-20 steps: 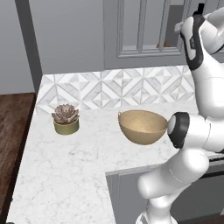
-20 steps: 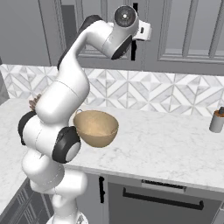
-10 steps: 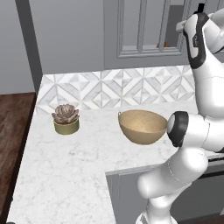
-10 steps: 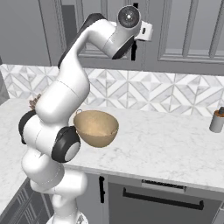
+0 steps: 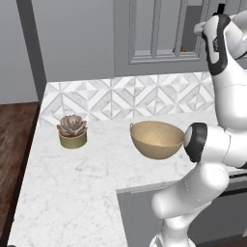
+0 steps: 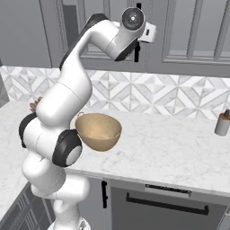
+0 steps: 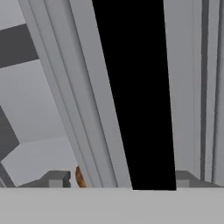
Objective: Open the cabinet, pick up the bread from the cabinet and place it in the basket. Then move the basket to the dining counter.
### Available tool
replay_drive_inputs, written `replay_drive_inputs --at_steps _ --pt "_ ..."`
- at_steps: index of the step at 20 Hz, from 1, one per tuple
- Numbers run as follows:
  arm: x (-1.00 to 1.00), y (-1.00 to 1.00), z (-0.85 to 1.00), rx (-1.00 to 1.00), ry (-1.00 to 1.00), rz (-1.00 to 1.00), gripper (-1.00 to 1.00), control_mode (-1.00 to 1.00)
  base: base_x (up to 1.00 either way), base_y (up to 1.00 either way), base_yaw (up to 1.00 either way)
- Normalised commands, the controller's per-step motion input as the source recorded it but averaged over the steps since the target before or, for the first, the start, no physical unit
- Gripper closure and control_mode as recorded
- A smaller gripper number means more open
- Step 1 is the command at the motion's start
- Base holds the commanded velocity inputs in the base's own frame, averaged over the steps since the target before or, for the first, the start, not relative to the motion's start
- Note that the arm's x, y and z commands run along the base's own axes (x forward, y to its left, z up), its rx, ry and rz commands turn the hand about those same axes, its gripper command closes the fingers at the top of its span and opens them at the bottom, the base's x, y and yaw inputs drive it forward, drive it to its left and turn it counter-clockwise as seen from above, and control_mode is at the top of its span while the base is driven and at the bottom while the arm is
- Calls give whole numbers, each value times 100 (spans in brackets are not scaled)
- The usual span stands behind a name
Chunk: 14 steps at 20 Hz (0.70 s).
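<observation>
My gripper (image 7: 122, 178) is up at the grey cabinet (image 5: 155, 30), open, with its two fingertips (image 7: 57, 178) on either side of the long black bar handle (image 7: 135, 96). The handle's right edge is close to the right tip, and a gap remains on the left. The cabinet door is shut. Through its glass I see the bread (image 5: 179, 49), and a golden-brown sliver of it (image 7: 79, 177) also shows in the hand view. The tan basket (image 5: 157, 139) stands on the marble counter below, seen too in the right base view (image 6: 99, 130). The dining counter is out of view.
A succulent in a small pot (image 5: 72, 131) stands at the left of the marble counter (image 5: 72, 193). A small bottle (image 6: 222, 122) is at the far right by the tile backsplash (image 6: 179, 96). An appliance front with a dark handle (image 6: 166, 201) sits below the counter.
</observation>
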Motion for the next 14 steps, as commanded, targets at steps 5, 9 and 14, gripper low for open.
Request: replay_drive_inputs --at_steps 5,9,14 --pt "44 79 -20 2 0 25 100 -100 0 0 0" --pt "14 100 -26 0 0 26 100 -100 0 0 0" --pt "9 100 -10 0 0 25 100 -100 0 0 0"
